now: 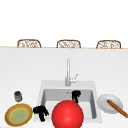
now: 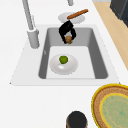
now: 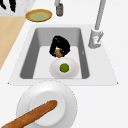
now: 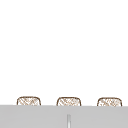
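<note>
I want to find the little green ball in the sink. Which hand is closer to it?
The right hand. It hangs in the sink just above the white plate holding the green ball, curled round a small brown thing. The left hand is at the sink's left edge.

No readable text, labels, brands or numbers are showing anywhere. The can (image 1: 18, 96), the plates and the faucet (image 1: 68, 72) are all showing plain surfaces, nothing legible.

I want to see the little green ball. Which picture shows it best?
The right side view: the green ball sits near and unblocked on the white dish in the sink. The left side view shows it too, farther off. In the front view a red ball stands before that spot.
</note>
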Robot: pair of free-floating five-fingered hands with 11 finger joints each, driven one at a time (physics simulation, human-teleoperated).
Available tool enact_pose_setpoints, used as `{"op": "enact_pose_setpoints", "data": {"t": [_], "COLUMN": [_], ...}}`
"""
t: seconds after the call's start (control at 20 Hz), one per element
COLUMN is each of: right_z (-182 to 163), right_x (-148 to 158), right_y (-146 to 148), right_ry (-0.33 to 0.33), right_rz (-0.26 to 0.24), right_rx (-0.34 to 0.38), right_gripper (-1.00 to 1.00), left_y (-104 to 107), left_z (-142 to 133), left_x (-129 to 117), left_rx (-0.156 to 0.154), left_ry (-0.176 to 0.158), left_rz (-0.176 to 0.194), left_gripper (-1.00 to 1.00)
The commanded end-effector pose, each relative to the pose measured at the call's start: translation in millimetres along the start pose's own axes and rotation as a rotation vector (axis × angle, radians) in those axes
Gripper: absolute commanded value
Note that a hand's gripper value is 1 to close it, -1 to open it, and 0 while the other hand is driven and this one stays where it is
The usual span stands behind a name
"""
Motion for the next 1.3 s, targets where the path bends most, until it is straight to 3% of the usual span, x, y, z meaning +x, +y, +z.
{"op": "enact_pose_setpoints", "data": {"t": [0.0,0.2,0.35,0.5,0.7,0.8,0.95,1.2,1.25], "right_z": [0.9,-31.5,-41.8,-68.1,-87.5,-103.2,-119.3,-137.9,-136.1], "right_x": [22.7,36.2,45.9,42.5,36.7,32.7,37.9,50.7,50.1], "right_y": [37.3,56.2,82.1,94.4,119.0,128.1,118.9,113.2,113.1], "right_ry": [0.019,0.023,0.015,0.024,0.063,0.052,0.025,-0.112,-0.15], "right_rz": [0.018,0.013,-0.018,-0.022,-0.082,-0.085,-0.088,-0.246,-0.251], "right_rx": [0.033,0.035,0.051,0.036,0.01,0.014,0.04,0.085,0.071], "right_gripper": [1.0,1.0,1.0,1.0,1.0,1.0,1.0,1.0,-1.0], "left_y": [0.0,0.0,0.0,0.0,0.0,0.0,0.0,0.0,0.0], "left_z": [0.0,0.0,0.0,0.0,0.0,0.0,0.0,0.0,0.0], "left_x": [0.0,0.0,0.0,0.0,0.0,0.0,0.0,0.0,0.0], "left_rx": [0.0,0.0,0.0,0.0,0.0,0.0,0.0,0.0,0.0], "left_ry": [0.0,0.0,0.0,0.0,0.0,0.0,0.0,0.0,0.0], "left_rz": [0.0,0.0,0.0,0.0,0.0,0.0,0.0,0.0,0.0], "left_gripper": [0.0,0.0,0.0,0.0,0.0,0.0,0.0,0.0,0.0]}}
